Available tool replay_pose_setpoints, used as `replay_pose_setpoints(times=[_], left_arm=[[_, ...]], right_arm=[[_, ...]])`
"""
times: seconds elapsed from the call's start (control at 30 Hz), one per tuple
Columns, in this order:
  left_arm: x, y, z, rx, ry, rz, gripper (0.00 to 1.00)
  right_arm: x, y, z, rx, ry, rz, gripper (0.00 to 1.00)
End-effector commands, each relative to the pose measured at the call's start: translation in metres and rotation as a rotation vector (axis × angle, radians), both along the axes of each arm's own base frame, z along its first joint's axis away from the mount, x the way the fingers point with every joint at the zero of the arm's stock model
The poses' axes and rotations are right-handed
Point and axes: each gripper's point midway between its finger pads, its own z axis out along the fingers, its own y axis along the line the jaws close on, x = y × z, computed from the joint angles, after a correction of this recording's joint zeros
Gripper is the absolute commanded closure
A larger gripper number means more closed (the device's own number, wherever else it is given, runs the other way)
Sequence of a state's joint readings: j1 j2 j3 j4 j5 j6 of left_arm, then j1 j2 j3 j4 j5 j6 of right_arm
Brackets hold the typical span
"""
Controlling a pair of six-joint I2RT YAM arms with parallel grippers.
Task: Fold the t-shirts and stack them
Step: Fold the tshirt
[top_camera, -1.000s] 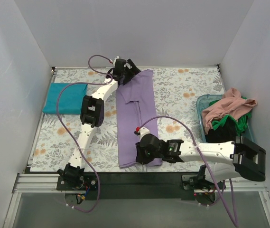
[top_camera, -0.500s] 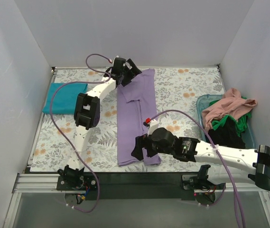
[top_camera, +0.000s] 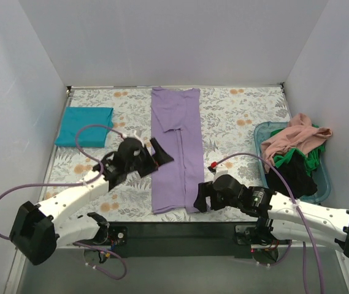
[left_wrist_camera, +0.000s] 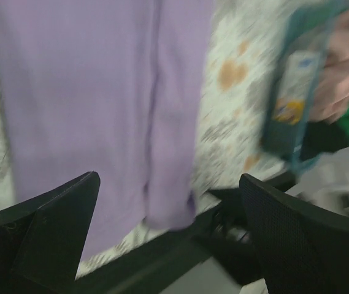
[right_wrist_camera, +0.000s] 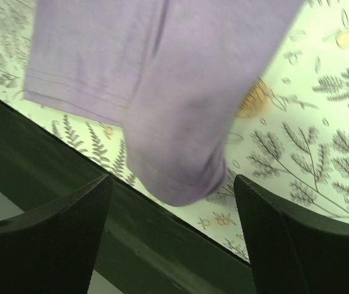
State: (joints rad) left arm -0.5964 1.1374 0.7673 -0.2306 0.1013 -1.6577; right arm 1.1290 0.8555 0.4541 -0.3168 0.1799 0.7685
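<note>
A lavender t-shirt [top_camera: 175, 147] lies flat on the table as a long narrow strip, its sides folded in, running from the far edge to the near edge. My left gripper [top_camera: 161, 154] hovers open at the strip's left edge, near its middle, holding nothing. The left wrist view is blurred and shows the lavender t-shirt [left_wrist_camera: 100, 92] beyond the left gripper [left_wrist_camera: 169, 179]. My right gripper [top_camera: 202, 197] stands open just right of the strip's near end. In the right wrist view the right gripper [right_wrist_camera: 173, 180] is open over the hem of the lavender t-shirt [right_wrist_camera: 162, 92]. A folded teal t-shirt [top_camera: 86, 126] lies at the far left.
A see-through blue tub [top_camera: 261, 136] at the right holds crumpled pink [top_camera: 297, 139], green [top_camera: 309, 160] and black [top_camera: 291, 174] t-shirts. A grey floral cloth [top_camera: 235, 116] covers the table. White walls close in three sides. The black front rail [right_wrist_camera: 100, 214] runs just below the shirt's hem.
My right gripper opened, let go of the lavender shirt's near end and drew back to the right. My left arm swung from the shirt's far end to its left middle.
</note>
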Motion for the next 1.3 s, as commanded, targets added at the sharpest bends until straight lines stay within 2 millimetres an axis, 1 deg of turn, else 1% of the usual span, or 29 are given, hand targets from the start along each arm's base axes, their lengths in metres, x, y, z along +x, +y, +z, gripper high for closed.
replay_pose_setpoints(times=[0.0, 0.03, 0.07, 0.13, 0.17, 0.2, 0.23, 0.3, 0.33, 0.37, 0.43, 0.5, 0.63, 0.67, 0.73, 0.77, 0.8, 0.83, 0.87, 0.9, 0.93, 1.0, 1.03, 1.07, 1.1, 1.2, 1.23, 1.27], left_arm=[[-0.072, 0.018, -0.077, 0.067, 0.239, 0.049, 0.02], [-0.089, 0.026, -0.090, 0.101, 0.296, 0.048, 0.02], [-0.106, 0.031, -0.106, 0.127, 0.344, 0.045, 0.02], [-0.127, 0.040, -0.116, 0.158, 0.397, 0.027, 0.02], [-0.135, 0.040, -0.120, 0.163, 0.419, 0.011, 0.02], [-0.148, 0.038, -0.123, 0.164, 0.452, -0.014, 0.02], [-0.158, 0.042, -0.130, 0.185, 0.478, -0.025, 0.02], [-0.170, 0.043, -0.135, 0.208, 0.507, -0.043, 0.02], [-0.176, 0.047, -0.141, 0.235, 0.537, -0.037, 0.02], [-0.179, 0.048, -0.145, 0.247, 0.551, -0.037, 0.02], [-0.187, 0.053, -0.154, 0.283, 0.589, -0.036, 0.02], [-0.194, 0.058, -0.164, 0.331, 0.632, -0.030, 0.11], [-0.196, 0.065, -0.175, 0.382, 0.657, 0.007, 0.25], [-0.195, 0.066, -0.176, 0.389, 0.652, 0.010, 0.28], [-0.194, 0.066, -0.178, 0.393, 0.657, 0.024, 0.38], [-0.194, 0.064, -0.178, 0.391, 0.659, 0.019, 0.41], [-0.194, 0.063, -0.178, 0.385, 0.662, 0.015, 0.49], [-0.195, 0.063, -0.179, 0.382, 0.664, 0.014, 0.53], [-0.196, 0.063, -0.180, 0.383, 0.670, 0.013, 0.57], [-0.197, 0.065, -0.182, 0.388, 0.677, 0.017, 0.65], [-0.198, 0.065, -0.183, 0.389, 0.682, 0.021, 0.68], [-0.199, 0.067, -0.184, 0.388, 0.687, 0.031, 0.77], [-0.199, 0.066, -0.184, 0.382, 0.686, 0.027, 0.91], [-0.198, 0.064, -0.183, 0.374, 0.686, 0.028, 0.98], [-0.198, 0.061, -0.183, 0.358, 0.686, 0.019, 1.00], [-0.200, 0.059, -0.181, 0.355, 0.682, 0.005, 1.00], [-0.199, 0.058, -0.179, 0.352, 0.677, 0.005, 1.00], [-0.198, 0.058, -0.176, 0.346, 0.667, 0.006, 1.00]], right_arm=[[-0.004, -0.016, -0.013, -0.009, 0.034, -0.055, 0.15], [-0.007, -0.020, -0.019, -0.022, 0.033, -0.038, 0.17], [-0.010, -0.020, -0.019, -0.017, 0.028, -0.011, 0.20], [-0.011, -0.019, -0.017, -0.021, -0.006, 0.050, 0.21], [-0.014, -0.017, -0.015, -0.035, -0.046, 0.145, 0.22], [-0.014, -0.015, -0.013, -0.038, -0.066, 0.179, 0.24], [-0.014, -0.013, -0.011, -0.036, -0.080, 0.206, 0.25], [-0.011, -0.013, -0.012, -0.065, -0.114, 0.245, 0.25], [-0.010, -0.015, -0.015, -0.083, -0.118, 0.245, 0.25], [-0.005, -0.018, -0.017, -0.105, -0.132, 0.222, 0.27], [-0.002, -0.020, -0.023, -0.124, -0.112, 0.175, 0.32], [0.001, -0.021, -0.025, -0.131, -0.106, 0.144, 0.39], [-0.001, -0.015, -0.029, -0.109, -0.128, 0.202, 0.40], [-0.005, -0.012, -0.032, -0.103, -0.116, 0.230, 0.40], [-0.007, -0.004, -0.030, -0.072, -0.119, 0.261, 0.41], [-0.008, -0.003, -0.034, -0.082, -0.108, 0.268, 0.42], [-0.007, -0.003, -0.036, -0.089, -0.100, 0.259, 0.44], [-0.006, -0.003, -0.038, -0.096, -0.093, 0.245, 0.46], [-0.006, -0.005, -0.043, -0.117, -0.080, 0.238, 0.51], [-0.006, -0.006, -0.045, -0.123, -0.072, 0.231, 0.53], [-0.007, -0.007, -0.048, -0.127, -0.051, 0.211, 0.60], [-0.014, -0.006, -0.052, -0.122, -0.004, 0.218, 0.67], [-0.023, -0.002, -0.052, -0.093, 0.048, 0.228, 0.74], [-0.025, -0.001, -0.050, -0.080, 0.058, 0.223, 0.77], [-0.031, 0.001, -0.049, -0.061, 0.085, 0.237, 0.79], [-0.034, 0.000, -0.041, -0.017, 0.114, 0.184, 0.88], [-0.032, 0.002, -0.033, 0.019, 0.106, 0.163, 0.96], [-0.032, 0.000, -0.032, 0.033, 0.112, 0.133, 0.99]])
